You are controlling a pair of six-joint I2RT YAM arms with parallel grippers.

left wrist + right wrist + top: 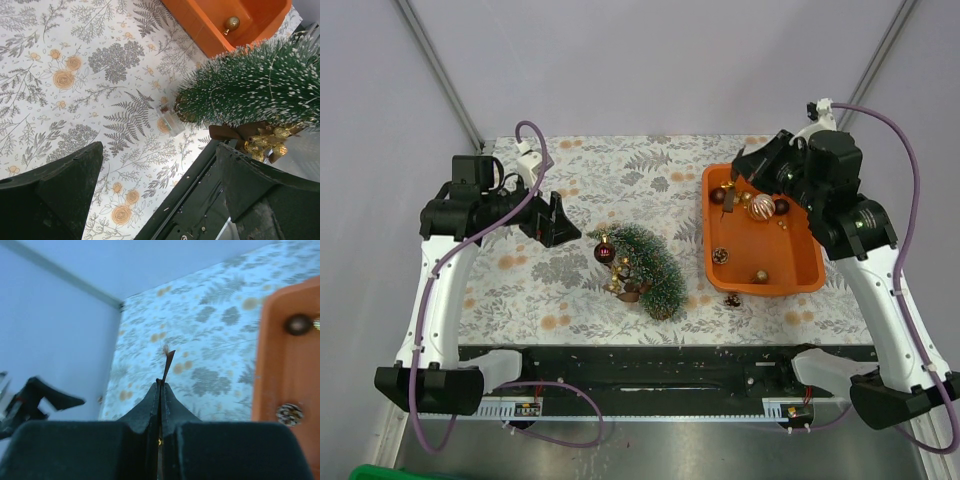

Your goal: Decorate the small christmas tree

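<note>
1. Lying on its side near the worktop's near edge, mid-width, the small christmas tree (650, 265) is unheld; pushing an ornament into it could roll it.
2. Left gripper (560, 222) hovers wide open just beside the tree, touching nothing.
3. Right gripper (161, 382), over the orange tray's (790, 262) far end, is clamped on a brown-leaf and gold decoration; so slight a pinch may slip.

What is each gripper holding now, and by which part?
The right gripper pinches a brown-leaf and gold decoration near its middle; one leaf sticks up and another hangs below the fingers. The left gripper is open and empty.
</note>
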